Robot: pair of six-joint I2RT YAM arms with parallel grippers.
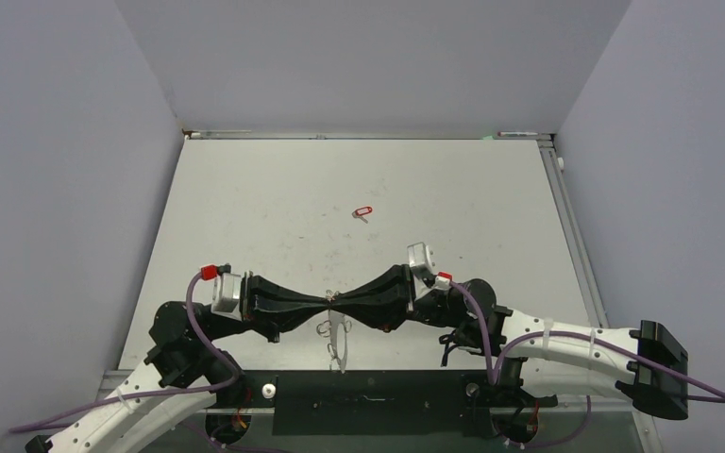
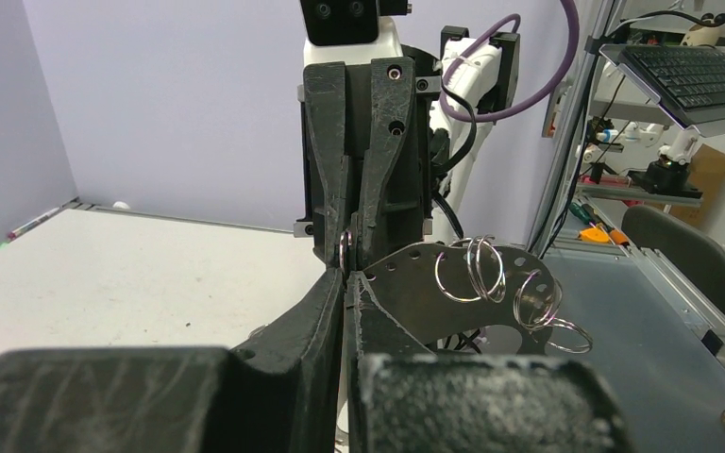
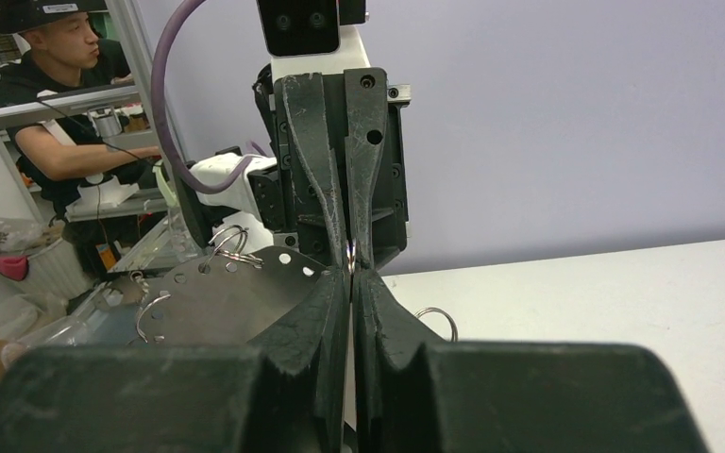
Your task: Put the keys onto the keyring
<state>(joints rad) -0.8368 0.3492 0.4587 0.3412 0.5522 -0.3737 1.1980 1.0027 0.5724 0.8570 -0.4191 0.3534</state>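
The keyring point(image 1: 341, 345) is a flat pale hoop that hangs below the point where my two grippers meet tip to tip above the table's near edge. My left gripper point(image 1: 327, 302) and right gripper point(image 1: 339, 300) are both shut, pinching one small wire loop point(image 2: 345, 247) at the hoop's rim. The left wrist view shows the hoop point(image 2: 453, 304) to the right of my left gripper point(image 2: 347, 279), with several loops on its rim. The right wrist view shows the hoop point(image 3: 217, 294) to the left of my right gripper point(image 3: 351, 275). The red-tagged key point(image 1: 362, 212) lies alone mid-table. The dark grey key is out of view.
The white table point(image 1: 274, 208) is bounded by grey walls on three sides. A metal rail point(image 1: 566, 208) runs along its right edge. Beyond the table's near side there is a person at a desk point(image 3: 57, 57) and a shelf holding a keyboard point(image 2: 689, 80).
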